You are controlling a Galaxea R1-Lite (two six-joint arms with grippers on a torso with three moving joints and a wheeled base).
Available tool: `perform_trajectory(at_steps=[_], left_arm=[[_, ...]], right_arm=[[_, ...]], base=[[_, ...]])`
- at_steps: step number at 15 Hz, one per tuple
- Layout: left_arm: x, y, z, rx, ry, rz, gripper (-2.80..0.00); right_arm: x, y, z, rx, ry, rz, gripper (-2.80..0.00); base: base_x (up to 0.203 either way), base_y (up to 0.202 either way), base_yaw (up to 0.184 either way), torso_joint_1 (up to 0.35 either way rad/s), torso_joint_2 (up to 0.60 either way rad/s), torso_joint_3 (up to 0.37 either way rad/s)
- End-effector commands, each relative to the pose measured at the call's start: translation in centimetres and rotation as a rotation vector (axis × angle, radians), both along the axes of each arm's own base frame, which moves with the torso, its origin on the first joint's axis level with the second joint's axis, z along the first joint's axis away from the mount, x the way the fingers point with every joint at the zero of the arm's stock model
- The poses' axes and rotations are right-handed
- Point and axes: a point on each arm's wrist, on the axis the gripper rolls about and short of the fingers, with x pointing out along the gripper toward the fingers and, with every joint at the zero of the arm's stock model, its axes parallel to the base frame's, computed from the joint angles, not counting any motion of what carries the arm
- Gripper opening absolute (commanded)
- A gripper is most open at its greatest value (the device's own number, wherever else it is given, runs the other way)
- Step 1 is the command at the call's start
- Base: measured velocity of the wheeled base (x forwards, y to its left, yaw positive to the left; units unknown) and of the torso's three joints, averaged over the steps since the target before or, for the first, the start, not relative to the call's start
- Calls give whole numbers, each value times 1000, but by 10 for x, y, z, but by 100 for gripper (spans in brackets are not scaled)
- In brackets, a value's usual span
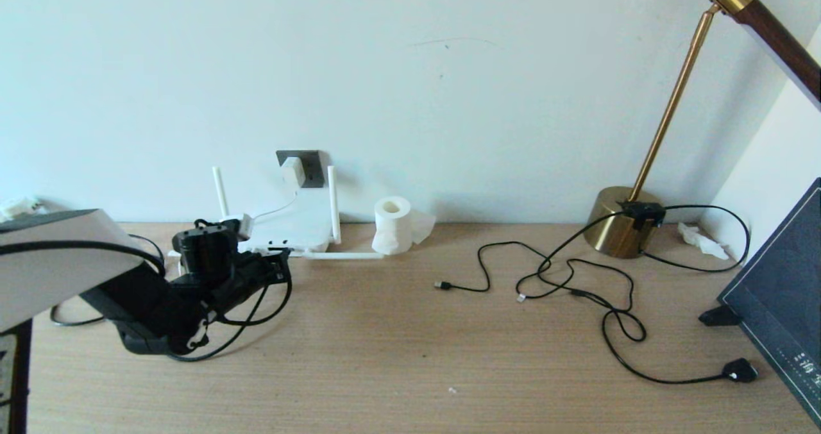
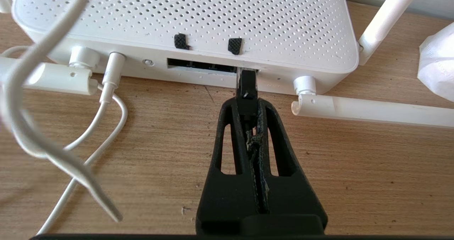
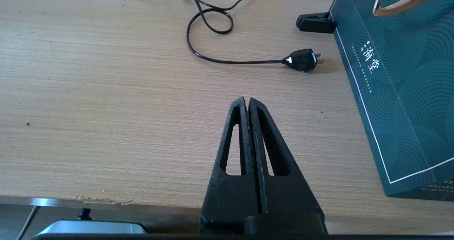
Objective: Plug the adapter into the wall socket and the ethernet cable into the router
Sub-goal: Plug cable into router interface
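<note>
The white adapter [image 1: 293,171] sits in the dark grey wall socket [image 1: 312,165], and its thin white cord drops to the router [image 1: 292,229] below. The router lies flat against the wall, its port edge towards me. My left gripper [image 2: 247,105] is shut on the ethernet cable's black plug [image 2: 246,91]. The plug's tip meets the right end of the router's dark port row [image 2: 202,67]; how deep it sits is hidden. The black cable loops under my left arm [image 1: 250,322]. My right gripper [image 3: 247,101] hangs shut and empty over the table's front edge, out of the head view.
A tissue roll [image 1: 392,224] stands right of the router. Thin black USB cables [image 1: 481,280] and the lamp's cord with its bulky plug [image 1: 739,370] sprawl at the right. The brass lamp [image 1: 622,229] and a dark teal bag [image 1: 779,293] stand far right.
</note>
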Motion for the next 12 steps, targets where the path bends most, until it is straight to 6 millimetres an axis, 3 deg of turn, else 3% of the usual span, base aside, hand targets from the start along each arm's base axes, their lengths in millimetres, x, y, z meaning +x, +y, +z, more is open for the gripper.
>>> perform_trajectory(at_steps=[1, 12], left_arm=[[1, 0, -2, -1, 1, 0, -280], [0, 0, -2, 6, 1, -2, -280]], right_arm=[[0, 0, 0, 0, 3, 0, -280], [0, 0, 0, 0, 3, 0, -280]], base=[[0, 0, 0, 0, 0, 0], [0, 0, 0, 0, 0, 0]])
